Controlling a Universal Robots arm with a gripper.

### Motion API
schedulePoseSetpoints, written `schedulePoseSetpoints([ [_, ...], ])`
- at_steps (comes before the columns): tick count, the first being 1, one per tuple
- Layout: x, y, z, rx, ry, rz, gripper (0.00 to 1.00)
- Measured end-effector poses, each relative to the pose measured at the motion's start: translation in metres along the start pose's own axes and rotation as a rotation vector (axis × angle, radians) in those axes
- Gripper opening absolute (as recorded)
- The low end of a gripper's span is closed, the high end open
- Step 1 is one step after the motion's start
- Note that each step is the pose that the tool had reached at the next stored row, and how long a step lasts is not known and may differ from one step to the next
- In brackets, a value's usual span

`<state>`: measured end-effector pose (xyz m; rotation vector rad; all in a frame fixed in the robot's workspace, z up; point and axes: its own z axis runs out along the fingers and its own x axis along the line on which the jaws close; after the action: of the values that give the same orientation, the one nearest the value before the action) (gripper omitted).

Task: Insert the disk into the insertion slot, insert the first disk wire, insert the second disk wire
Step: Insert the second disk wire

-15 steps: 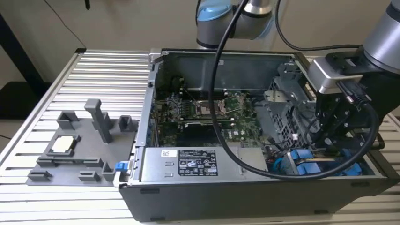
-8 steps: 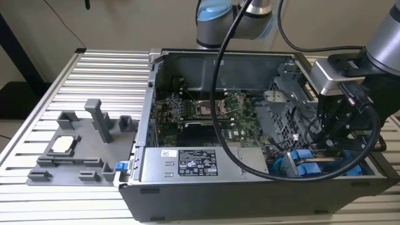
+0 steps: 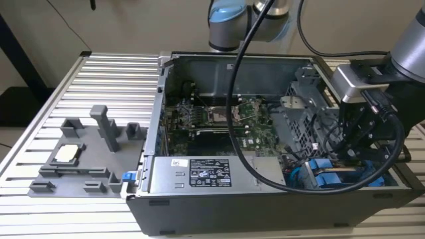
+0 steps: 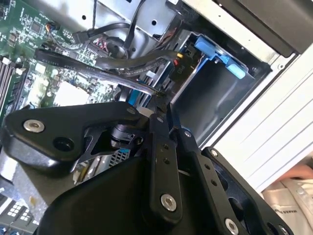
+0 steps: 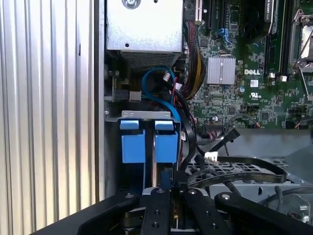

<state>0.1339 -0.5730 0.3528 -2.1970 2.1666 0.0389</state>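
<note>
My gripper (image 3: 349,159) reaches down into the front corner of the open computer case on the exterior view's right. In both wrist views it is shut on the end of a flat black disk wire (image 4: 122,78) (image 5: 234,171), which loops back over the perforated cage. Just beyond the gripper (image 5: 172,188) (image 4: 159,100) stands the grey sheet-metal insertion slot (image 5: 146,115) (image 4: 210,93). The blue frame of the disk (image 5: 146,144) (image 3: 320,167) sits in the slot, and the disk's metal body is mostly hidden. A thin blue wire (image 5: 151,90) curves down to the slot.
The perforated grey cage (image 3: 302,117) stands beside the slot. The motherboard (image 3: 212,119) lies in the middle of the case, and the power supply (image 3: 206,174) is at the front. Bundled wires (image 5: 195,73) cross near the slot. A grey fixture (image 3: 79,159) stands on the slatted table (image 3: 99,74).
</note>
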Motion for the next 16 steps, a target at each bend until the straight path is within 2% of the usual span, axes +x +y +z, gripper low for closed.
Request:
schedulePoseSetpoints([
  [6, 0.0001, -0.0004, 0.0010, -0.0001, -0.0027, 0.000, 0.16],
  [13, 0.0003, -0.0026, 0.0041, 0.0002, -0.0148, 0.001, 0.16],
  [16, 0.0006, -0.0039, 0.0052, 0.0004, -0.0162, 0.004, 0.16],
])
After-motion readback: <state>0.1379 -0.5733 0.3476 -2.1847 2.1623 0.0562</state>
